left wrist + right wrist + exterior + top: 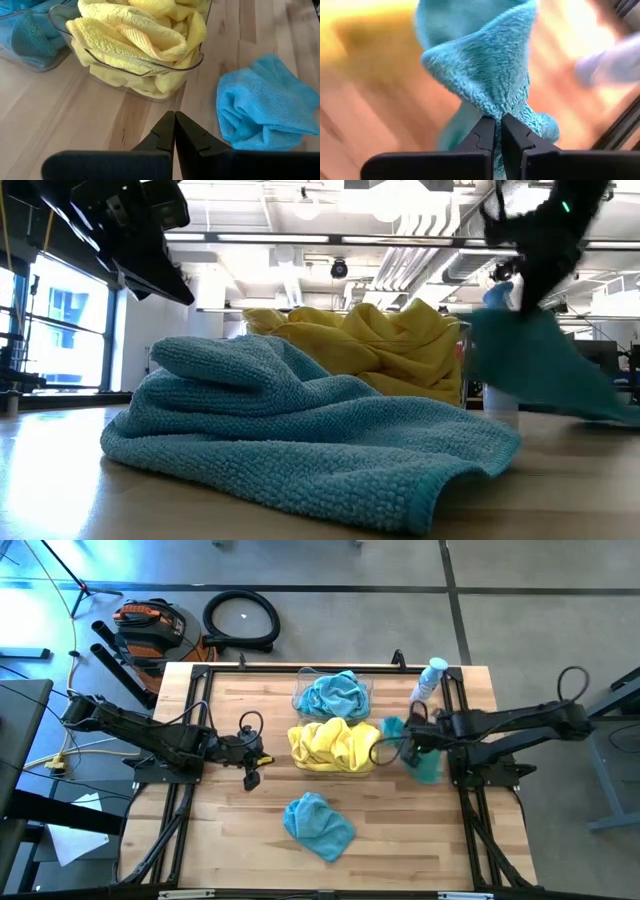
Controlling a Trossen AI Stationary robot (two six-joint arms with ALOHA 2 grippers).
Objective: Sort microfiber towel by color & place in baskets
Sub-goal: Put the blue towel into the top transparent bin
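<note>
Right gripper (497, 131) clamped on teal towel (485, 75), beside yellow-filled basket (372, 755), bottle (428, 680) nearby, left gripper (174, 131) closed.

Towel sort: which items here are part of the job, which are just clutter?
Job:
- yellow towels in near basket
- teal towels in far basket
- loose teal towel on table
- teal towel pinched by right gripper

Clutter:
- bottle
- hose, vacuum on floor

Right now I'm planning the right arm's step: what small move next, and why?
Probably lift: the right gripper has shut on a teal towel beside the yellow-filled basket; raising it clears the rim on the way to the basket holding teal.
</note>
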